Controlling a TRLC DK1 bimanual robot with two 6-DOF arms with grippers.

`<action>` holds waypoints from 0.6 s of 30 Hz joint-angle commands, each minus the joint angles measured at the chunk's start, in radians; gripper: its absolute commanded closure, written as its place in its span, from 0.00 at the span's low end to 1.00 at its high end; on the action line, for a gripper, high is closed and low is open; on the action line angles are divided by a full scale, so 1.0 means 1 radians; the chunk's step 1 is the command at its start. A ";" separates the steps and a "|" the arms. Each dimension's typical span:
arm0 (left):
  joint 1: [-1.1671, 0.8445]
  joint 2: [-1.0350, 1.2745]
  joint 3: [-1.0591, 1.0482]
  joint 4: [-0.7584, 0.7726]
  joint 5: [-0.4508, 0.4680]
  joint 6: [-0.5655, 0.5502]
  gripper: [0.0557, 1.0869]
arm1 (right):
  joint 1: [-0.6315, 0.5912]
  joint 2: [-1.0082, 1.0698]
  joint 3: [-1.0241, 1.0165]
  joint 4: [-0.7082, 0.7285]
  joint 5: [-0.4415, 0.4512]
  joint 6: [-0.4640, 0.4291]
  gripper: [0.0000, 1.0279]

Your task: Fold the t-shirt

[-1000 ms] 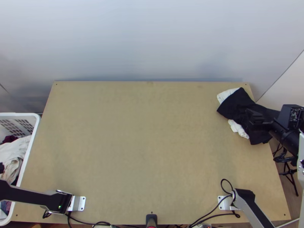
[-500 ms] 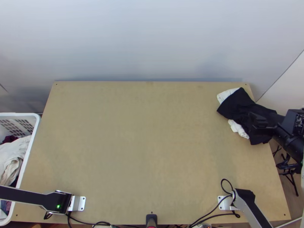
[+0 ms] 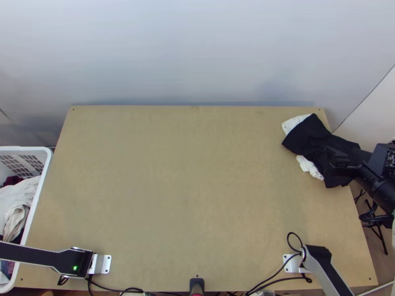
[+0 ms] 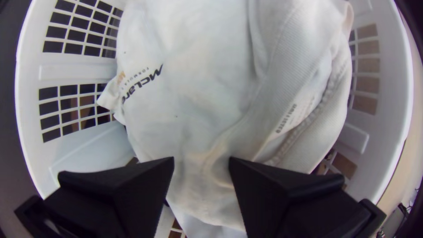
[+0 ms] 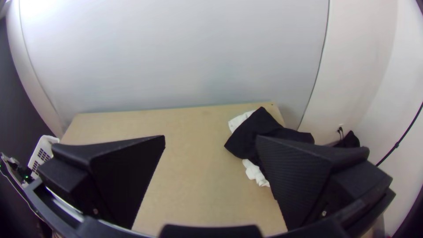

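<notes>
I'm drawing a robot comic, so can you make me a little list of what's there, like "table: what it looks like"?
table: light wood, bare in the middle
far right corner: black cloth, bunched, with white fabric poking out from under it
basket: white plastic, beside the table's left edge
in the basket: crumpled white garment with printing
left gripper: open, over the basket
right gripper: open, holding nothing
folding: no shirt spread on the table yet

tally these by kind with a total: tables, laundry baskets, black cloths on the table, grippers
Table: 1
Laundry basket: 1
Black cloth: 1
Grippers: 2 (left gripper, right gripper)
Total: 5
</notes>
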 commanded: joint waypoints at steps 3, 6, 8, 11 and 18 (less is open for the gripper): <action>0.005 0.045 0.002 -0.028 -0.009 -0.026 0.69 | 0.002 0.000 -0.004 -0.006 0.010 0.000 0.07; 0.006 0.059 0.002 -0.028 -0.009 -0.034 0.76 | 0.002 -0.002 -0.004 -0.007 0.012 0.000 0.07; 0.005 0.059 0.002 -0.022 -0.003 -0.040 0.86 | 0.002 -0.003 -0.004 -0.009 0.012 0.000 0.07; 0.005 0.052 0.009 -0.016 0.006 -0.044 0.96 | 0.002 -0.005 -0.004 -0.009 0.012 0.000 0.07; 0.003 0.048 0.121 -0.149 0.086 -0.132 0.96 | 0.002 -0.008 -0.004 -0.010 0.010 0.000 0.07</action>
